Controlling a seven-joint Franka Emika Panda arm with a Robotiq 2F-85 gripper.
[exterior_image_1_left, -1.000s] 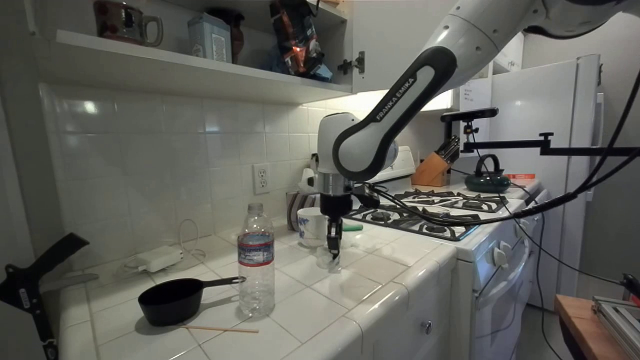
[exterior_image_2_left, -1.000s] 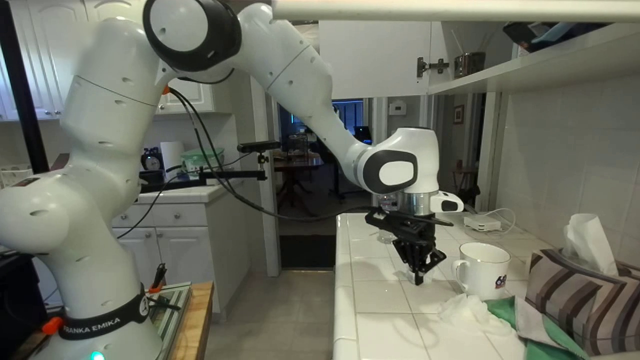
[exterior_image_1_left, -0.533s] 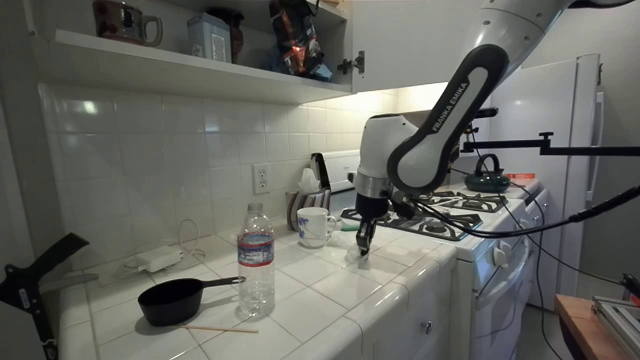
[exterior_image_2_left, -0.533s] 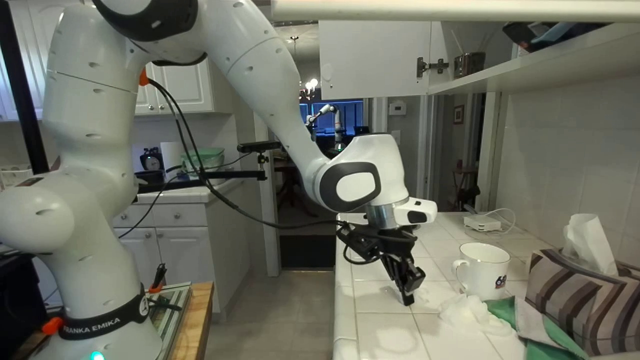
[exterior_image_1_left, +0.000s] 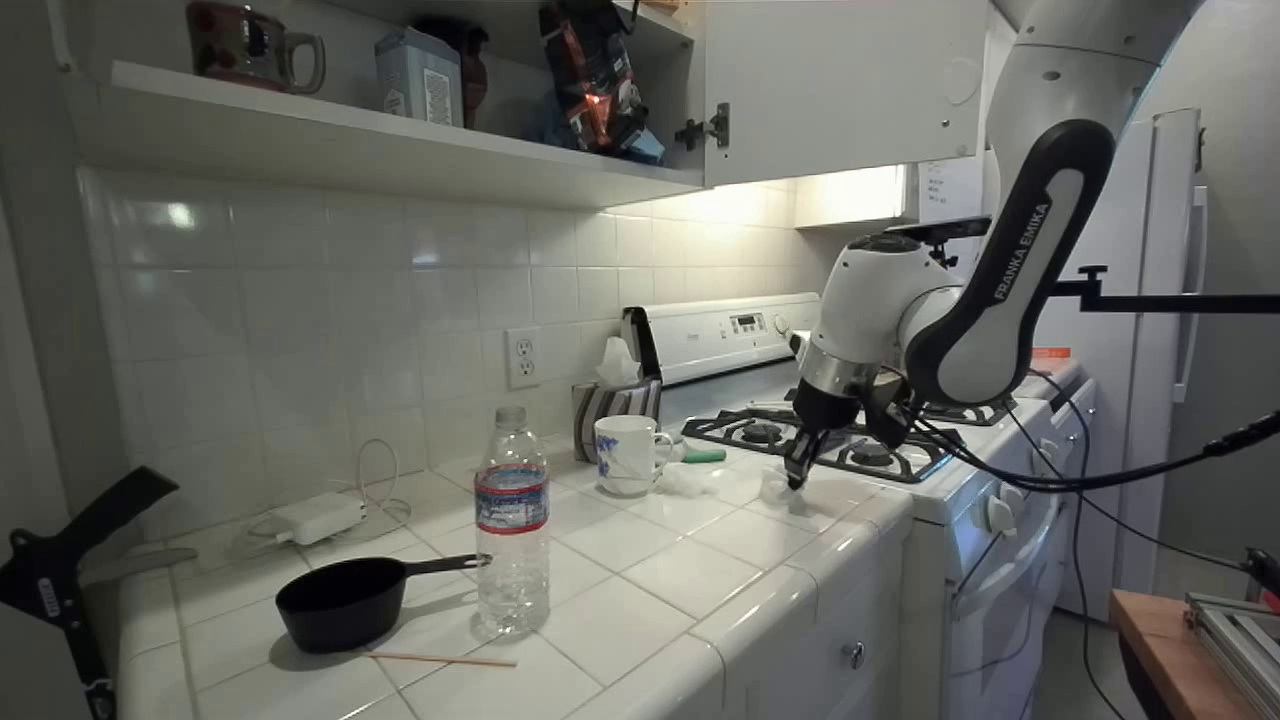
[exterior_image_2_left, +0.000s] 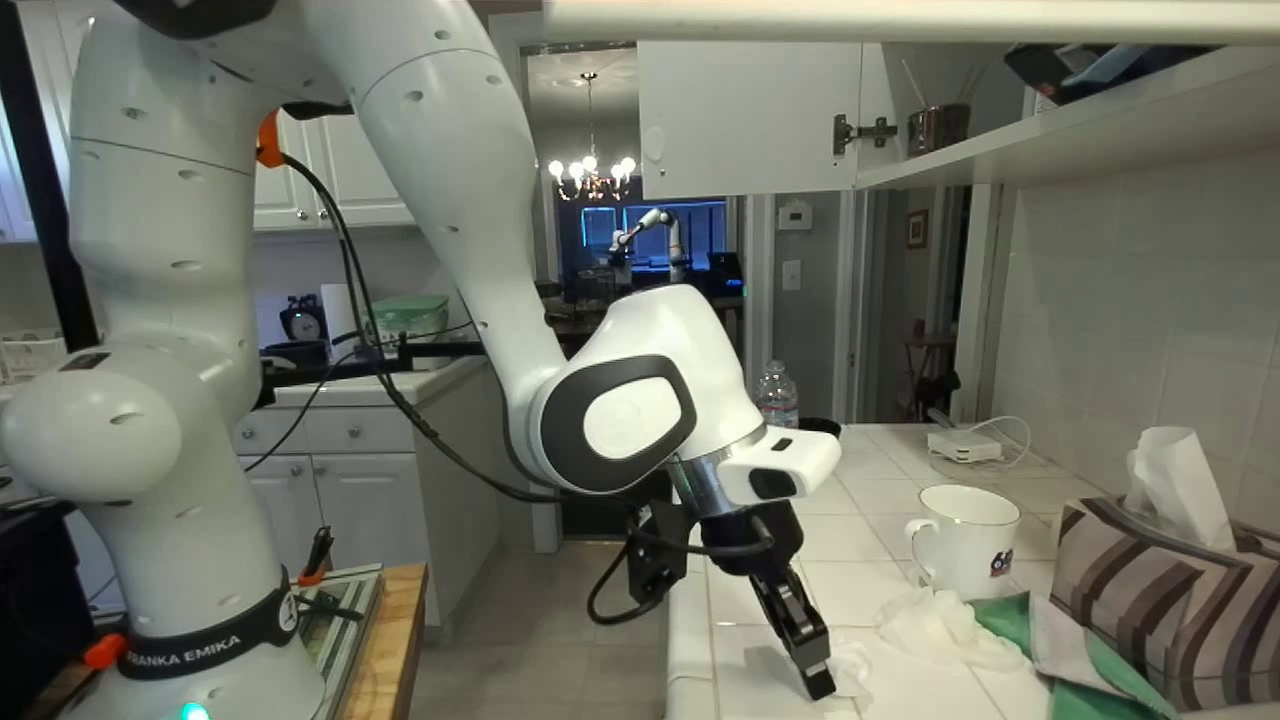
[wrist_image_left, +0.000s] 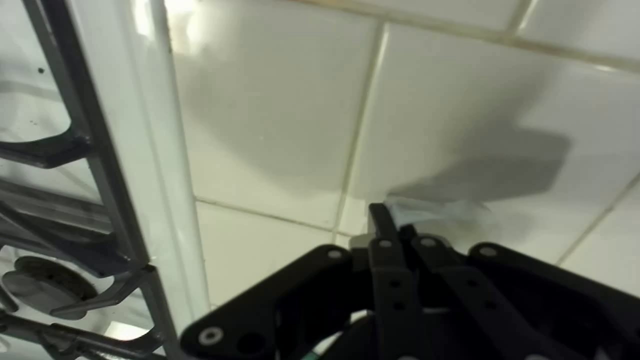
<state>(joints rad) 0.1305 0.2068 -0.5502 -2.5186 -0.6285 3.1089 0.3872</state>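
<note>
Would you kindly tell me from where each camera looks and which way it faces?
In an exterior view, the camera sits near the bottle, facing along the counter to the stove; part of the arm and the gripper show.
In an exterior view, it apparently sits near the stove end, facing back toward the bottle; most of the arm, base included, shows.
Wrist view: by the gripper, facing down at tiles and burner grate; gripper fingers show.
Both exterior views share the mug, tissue box and gripper.

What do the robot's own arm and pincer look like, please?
The arm is glossy white with rounded joints, black trim lettered FRANKA EMIKA, and a silver collar above the pincer. The pincer is black, with slim, jointed fingers; black cables run alongside.
</note>
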